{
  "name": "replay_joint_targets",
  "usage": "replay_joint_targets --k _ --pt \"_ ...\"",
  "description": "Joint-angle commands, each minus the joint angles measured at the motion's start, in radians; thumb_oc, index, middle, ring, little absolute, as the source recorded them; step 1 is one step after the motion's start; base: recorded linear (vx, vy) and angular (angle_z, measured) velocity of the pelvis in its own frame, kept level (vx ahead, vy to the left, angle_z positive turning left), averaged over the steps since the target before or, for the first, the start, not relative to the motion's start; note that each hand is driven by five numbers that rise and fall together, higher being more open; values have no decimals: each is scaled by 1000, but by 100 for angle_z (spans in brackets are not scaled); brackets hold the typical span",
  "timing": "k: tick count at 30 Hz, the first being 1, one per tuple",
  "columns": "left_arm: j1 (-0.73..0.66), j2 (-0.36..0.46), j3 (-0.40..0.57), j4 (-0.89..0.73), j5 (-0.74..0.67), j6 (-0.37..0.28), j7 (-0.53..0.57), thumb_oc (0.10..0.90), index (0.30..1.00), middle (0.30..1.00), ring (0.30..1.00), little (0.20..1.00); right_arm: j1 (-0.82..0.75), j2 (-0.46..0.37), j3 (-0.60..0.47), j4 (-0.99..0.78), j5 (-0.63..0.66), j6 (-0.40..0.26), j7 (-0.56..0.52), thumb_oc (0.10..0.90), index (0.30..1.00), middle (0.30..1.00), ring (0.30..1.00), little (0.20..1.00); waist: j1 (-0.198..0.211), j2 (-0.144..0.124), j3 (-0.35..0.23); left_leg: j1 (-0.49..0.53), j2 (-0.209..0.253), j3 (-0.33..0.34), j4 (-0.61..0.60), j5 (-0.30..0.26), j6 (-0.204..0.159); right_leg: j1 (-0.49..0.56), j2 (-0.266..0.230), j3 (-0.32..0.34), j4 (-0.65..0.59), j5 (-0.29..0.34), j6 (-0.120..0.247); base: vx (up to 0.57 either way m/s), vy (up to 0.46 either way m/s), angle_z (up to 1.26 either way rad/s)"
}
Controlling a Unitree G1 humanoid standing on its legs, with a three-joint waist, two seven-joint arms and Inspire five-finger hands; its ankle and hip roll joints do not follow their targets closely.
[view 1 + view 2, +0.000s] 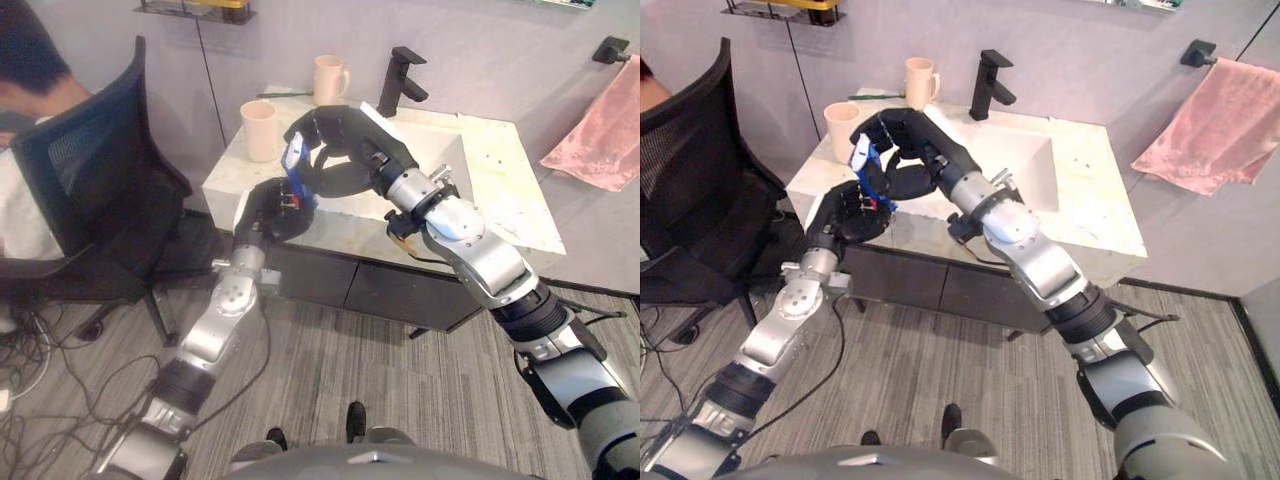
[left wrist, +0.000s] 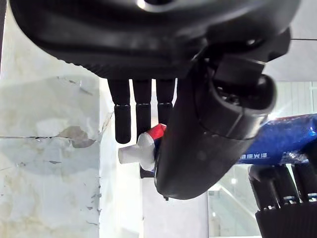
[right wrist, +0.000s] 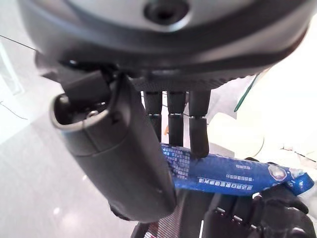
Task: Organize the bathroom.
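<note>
Now we hold the toothpaste tube between both: left robot hand pinching its cap end at six o'clock, right robot hand clasping its upper end, axis upright.

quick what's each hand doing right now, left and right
Left hand: shut on the toothpaste tube, near its cap end.
Right hand: shut on the same toothpaste tube, at its flat end.

Two cups, one toothpaste tube, one faucet, one pink towel, one office chair.
</note>
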Motion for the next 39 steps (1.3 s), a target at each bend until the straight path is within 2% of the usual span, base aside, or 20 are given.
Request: replay_joint_targets --k 1,9,17,19,20,21,22,23,25,26,28,31,34,39 --pt "-62 9 55 -122 17 -140 55 800 900 900 900 900 -174 23 -90 -60 -32 -174 -41 400 300 300 300 300 26 14 -41 5 -21 0 44 -109 31 24 -2 9 69 -161 54 -19 97 6" --pt "-24 23 86 -145 29 -137 81 800 900 900 900 900 -220 14 -108 -46 -55 -234 -103 400 300 300 300 300 60 10 -26 -9 -35 -20 52 -108 42 -5 -51 -16 131 -157 81 -25 115 13" --pt "11 41 110 -167 21 -141 75 800 900 900 900 900 -248 16 -124 -16 -103 -279 -178 400 300 300 300 300 90 13 -19 -26 -41 -52 73 -107 49 -12 -102 -31 238 -141 69 -6 87 30" --pt "27 49 120 -182 15 -142 71 800 900 900 900 900 -252 10 -143 -3 -159 -320 -231 400 300 300 300 300 100 16 -16 -34 -46 -81 78 -109 56 -23 -130 -18 329 -106 64 49 81 46" --pt "30 50 123 -185 11 -138 71 800 900 900 900 900 -255 3 -148 -3 -158 -320 -245 400 300 300 300 300 100 18 -17 -34 -46 -89 76 -109 57 -27 -127 -11 347 -105 62 98 85 58" --pt "33 50 124 -182 2 -137 61 800 900 900 900 900 -257 -10 -158 -1 -167 -320 -268 400 300 300 300 300 86 19 -23 -29 -48 -110 67 -110 61 -44 -83 35 359 -131 54 73 42 57" --pt "33 50 124 -181 1 -137 60 800 900 900 900 900 -257 -11 -159 -1 -168 -320 -270 400 300 300 300 300 85 19 -23 -28 -48 -113 65 -110 61 -46 -79 37 360 -134 53 142 56 73" --pt "37 49 123 -176 -7 -135 45 800 900 900 900 900 -263 -32 -169 4 -185 -322 -302 400 300 300 300 300 67 15 -32 -20 -54 -137 54 -111 64 -70 -24 70 328 -170 43 128 34 66" --pt "44 50 121 -172 -10 -137 41 800 900 900 900 900 -270 -47 -173 17 -194 -331 -332 400 300 300 300 300 54 10 -35 -11 -62 -146 49 -113 63 -95 13 80 269 -189 42 181 19 59" --pt "52 51 119 -170 -13 -142 45 800 900 900 900 900 -278 -58 -172 30 -188 -343 -352 400 300 300 300 300 41 7 -36 1 -71 -151 46 -124 61 -116 41 86 211 -168 45 258 -8 50" --pt "68 54 117 -163 -25 -155 38 800 900 900 900 900 -287 -86 -178 50 -216 -354 -383 400 300 300 300 300 16 -5 -30 30 -111 -180 44 -140 63 -184 117 127 120 -73 47 260 -14 32" --pt "81 55 107 -163 -26 -156 27 800 900 900 900 900 -295 -117 -191 63 -221 -352 -413 400 300 300 300 300 -4 -4 -10 51 -129 -227 64 -154 64 -256 152 142 149 -27 52 229 -76 51" --pt "89 64 108 -145 -46 -175 -5 800 900 900 900 900 -282 -146 -213 96 -239 -375 -433 400 300 300 300 300 -5 -9 -17 62 -138 -258 60 -150 67 -207 159 123 116 -34 27 154 -123 94" --pt "93 73 111 -144 -68 -165 -34 800 900 900 900 900 -282 -175 -214 115 -286 -353 -432 400 300 300 300 300 -11 -13 -53 63 -156 -264 89 -165 58 -151 165 113 62 -49 -4 141 -99 33"
